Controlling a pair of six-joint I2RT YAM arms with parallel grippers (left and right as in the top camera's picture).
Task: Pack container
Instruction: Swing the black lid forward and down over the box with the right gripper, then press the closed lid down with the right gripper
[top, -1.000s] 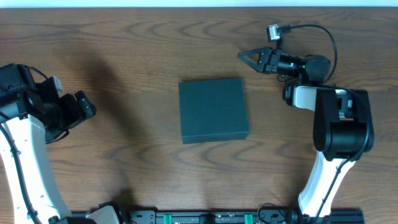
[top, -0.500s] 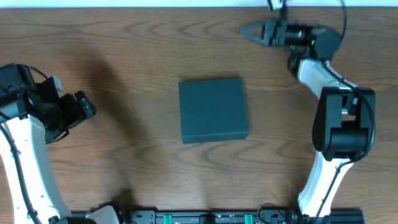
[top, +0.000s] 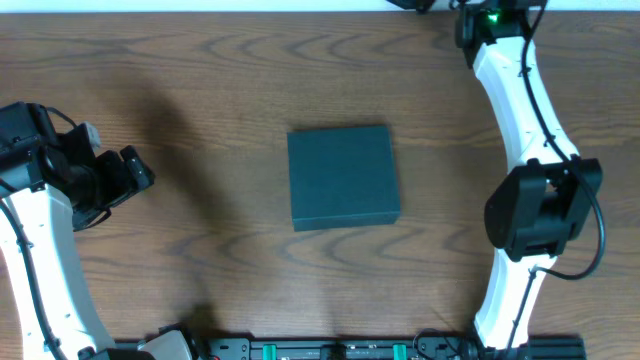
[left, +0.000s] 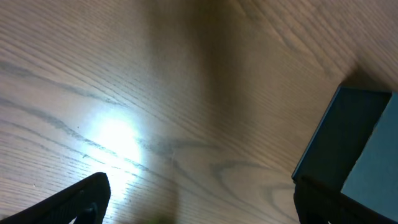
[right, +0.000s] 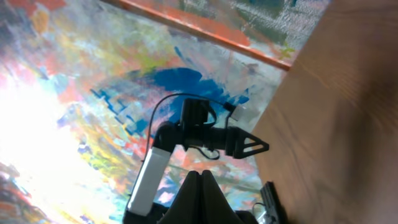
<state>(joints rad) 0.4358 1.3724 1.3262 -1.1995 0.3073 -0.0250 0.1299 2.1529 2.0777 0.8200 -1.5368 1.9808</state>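
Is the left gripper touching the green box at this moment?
Apart. The overhead view shows the left gripper at the left side and the green box in the middle, with a wide stretch of bare table between them.

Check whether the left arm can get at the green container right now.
Probably yes: nothing stands between the open left fingers and the container, and the right arm is stretched far away.

Each arm is built of smooth white tubular links joined by rounded black joint housings. The right arm (top: 522, 110) carries a bulky black joint (top: 540, 210), a thin black cable (top: 599, 235) looping beside it, and a small green light (top: 491, 17) near its wrist. The left arm (top: 42, 260) ends in blocky black parts. The left gripper (top: 140, 168) and right gripper (right: 200, 186) have matt black, tapering fingers.
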